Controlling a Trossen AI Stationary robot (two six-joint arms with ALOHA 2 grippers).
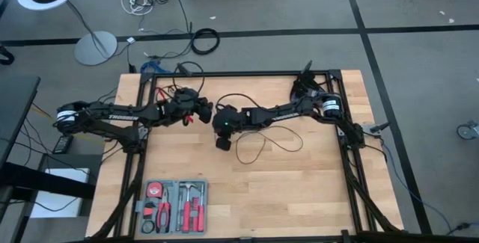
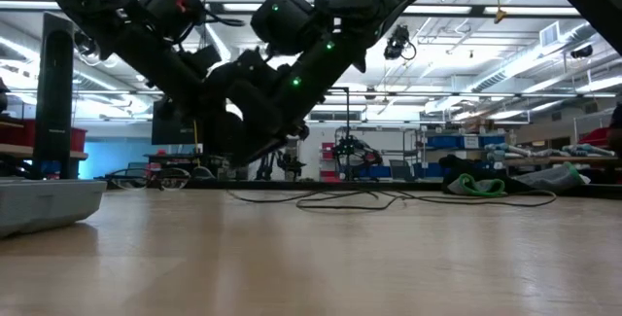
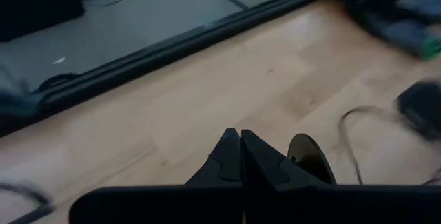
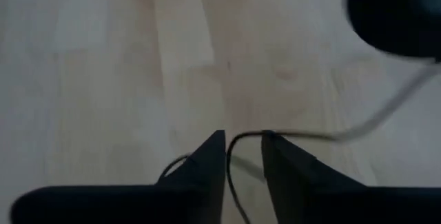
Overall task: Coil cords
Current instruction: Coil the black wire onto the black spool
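The cord (image 1: pixel 263 143) is a very thin black line lying in loose loops on the wooden table's middle; the low view shows it flat on the wood (image 2: pixel 369 197). A dark round disc (image 3: pixel 310 158) shows just to the right of my left gripper's fingers; I cannot tell whether they touch. My left gripper (image 1: pixel 204 112) (image 3: pixel 241 145) is shut with nothing between its fingers. My right gripper (image 1: pixel 222 143) (image 4: pixel 242 151) points slanting down over the cord's left end. Its fingers stand slightly apart, and a strand of cord (image 4: pixel 231 156) runs through the gap. My right gripper has a strand of the cord (image 4: pixel 230 172) in the gap between its parted fingers, coming at it slanting down from the table's right. I cannot tell whether either finger touches it. The cord trails off slack over the wood (image 4: pixel 358 127).
A grey tray of red-handled tools (image 1: pixel 176 205) (image 2: pixel 49 204) stands near the front left. Black frame rails (image 1: pixel 247 75) run along the far and side edges. Bare wood lies at the near right (image 1: pixel 299 198). A dark blurred shape (image 4: pixel 400 10) is close to my right gripper.
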